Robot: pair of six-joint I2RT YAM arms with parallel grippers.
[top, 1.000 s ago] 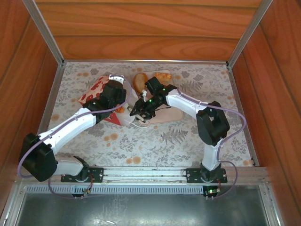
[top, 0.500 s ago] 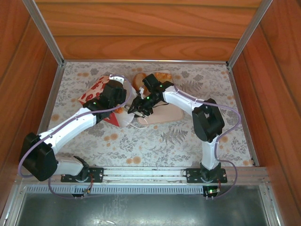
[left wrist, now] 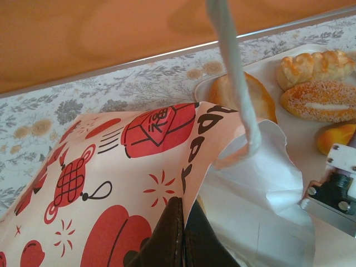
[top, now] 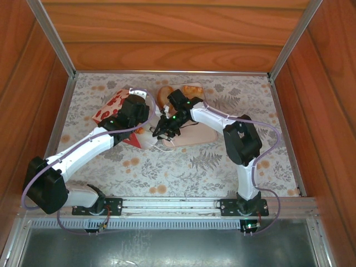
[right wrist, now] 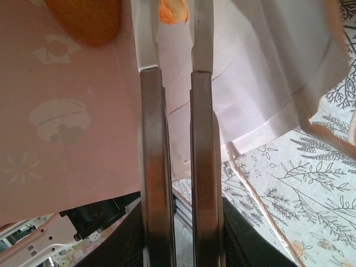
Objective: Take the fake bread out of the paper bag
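Note:
The paper bag (top: 113, 105) lies on its side, white with red prints, its mouth toward the beige tray. My left gripper (left wrist: 183, 219) is shut on the bag's upper edge (left wrist: 192, 167) and holds the mouth up. My right gripper (right wrist: 173, 22) reaches into the mouth (top: 161, 129), its fingers a narrow gap apart. An orange-brown fake bread (right wrist: 171, 10) shows between the tips of the tongs my right gripper holds, and a golden roll (right wrist: 88, 19) lies left of them inside the bag. Other fake breads lie on the tray: a round roll (left wrist: 245, 95), a braided pastry (left wrist: 314, 62) and a sugared oval pastry (left wrist: 322, 101).
The pale tray (top: 199, 135) sits right of the bag, under the right arm. A cord handle (left wrist: 233, 72) hangs across the left wrist view. Wooden walls close in the floral tabletop (top: 222, 167) at the back and both sides.
My right gripper has moved a little left and away from me, deeper into the bag's mouth, and its elbow has swung left. The left gripper has kept its hold on the bag.

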